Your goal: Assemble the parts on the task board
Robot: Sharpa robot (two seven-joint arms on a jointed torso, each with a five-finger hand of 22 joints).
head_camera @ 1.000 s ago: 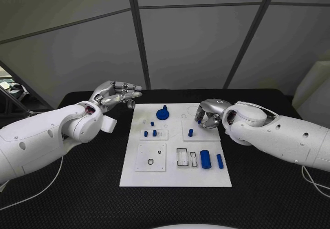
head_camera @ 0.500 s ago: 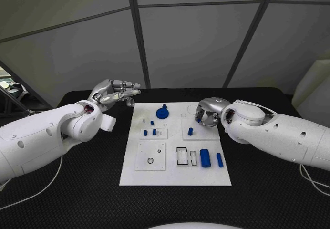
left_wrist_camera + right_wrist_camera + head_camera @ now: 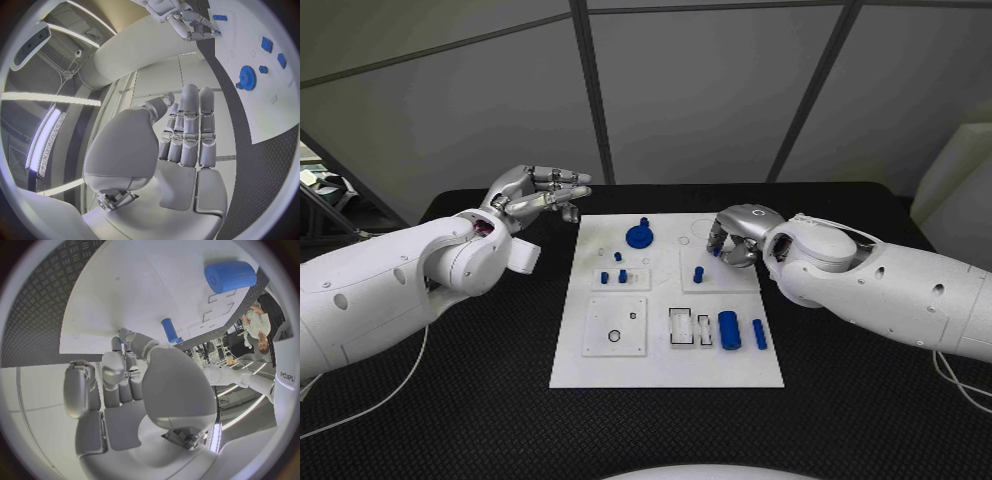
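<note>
On the near part of the task board [image 3: 589, 370], a thick blue cylinder [image 3: 728, 329] and a thin blue pin [image 3: 759, 334] lie loose, not yet seated. Mid-board, several small blue pegs [image 3: 623, 277] stand in their blocks. Farther back, a blue gear [image 3: 639, 237] sits in place. The right hand [image 3: 736, 240] curls over the board's edge; it holds a small blue peg. The left hand [image 3: 535, 193] hovers off-board, fingers curled, holding nothing.

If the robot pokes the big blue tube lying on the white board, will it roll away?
Probably. The big blue cylinder looks round and lies on its side on the task board, so a sideways poke could roll it. It looks stiff, not floppy.
</note>
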